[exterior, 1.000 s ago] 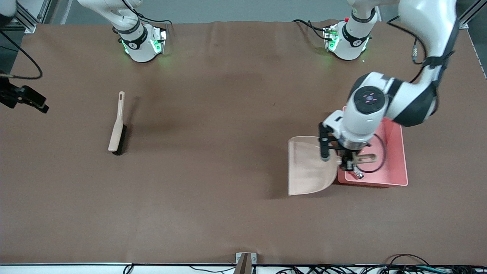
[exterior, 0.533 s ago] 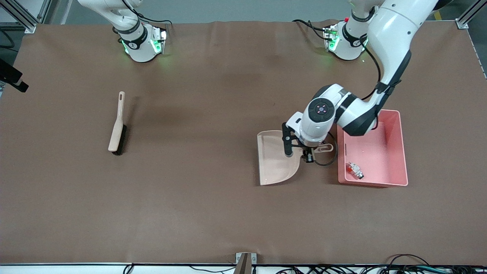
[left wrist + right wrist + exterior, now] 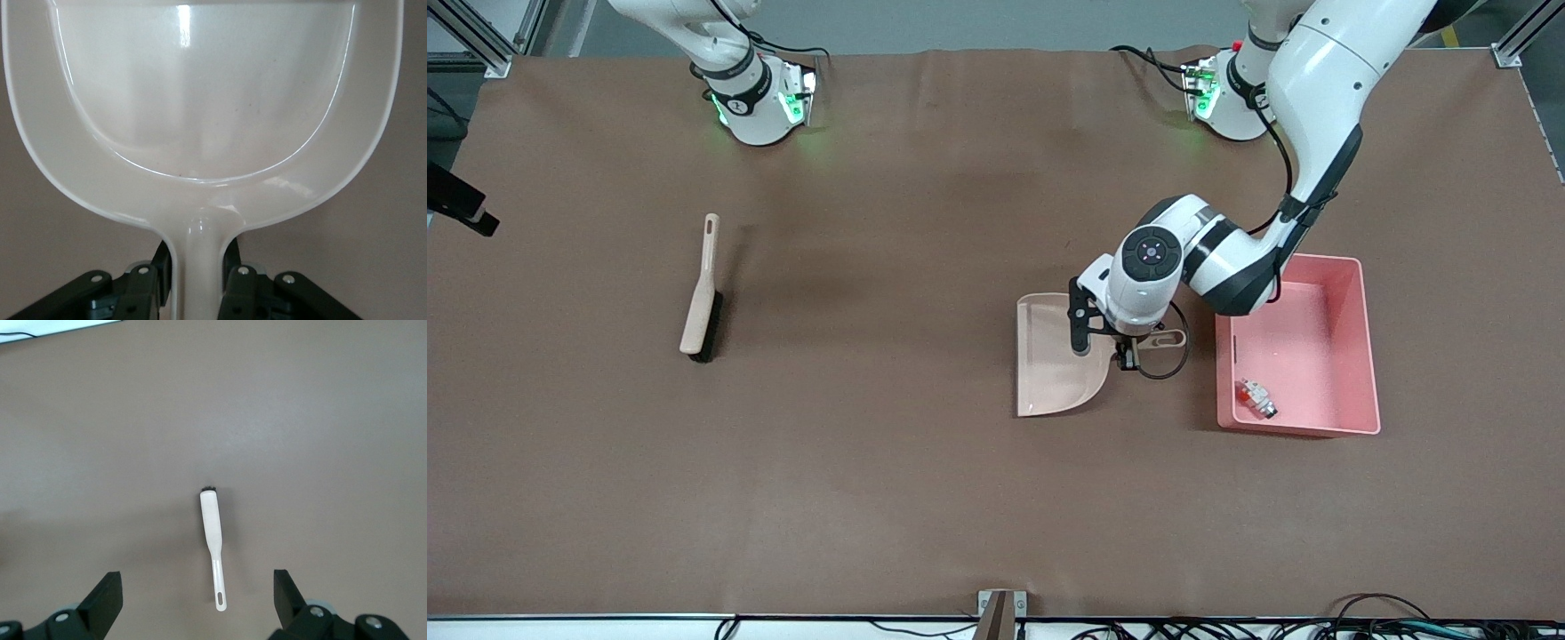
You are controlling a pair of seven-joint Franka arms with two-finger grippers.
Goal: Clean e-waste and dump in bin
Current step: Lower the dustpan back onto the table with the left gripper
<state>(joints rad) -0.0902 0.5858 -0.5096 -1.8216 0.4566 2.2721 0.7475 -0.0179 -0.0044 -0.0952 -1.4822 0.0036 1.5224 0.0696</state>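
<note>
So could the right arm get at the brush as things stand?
Probably yes: the right gripper hangs open high above the brush, which lies alone on bare table at that arm's end.

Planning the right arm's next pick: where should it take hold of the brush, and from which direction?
Probably the brush's thin handle, from straight above. It lies flat, bristle end nearer the front camera, handle pointing toward the bases. The open right hand hangs over it; fingers should straddle the handle's width.
</note>
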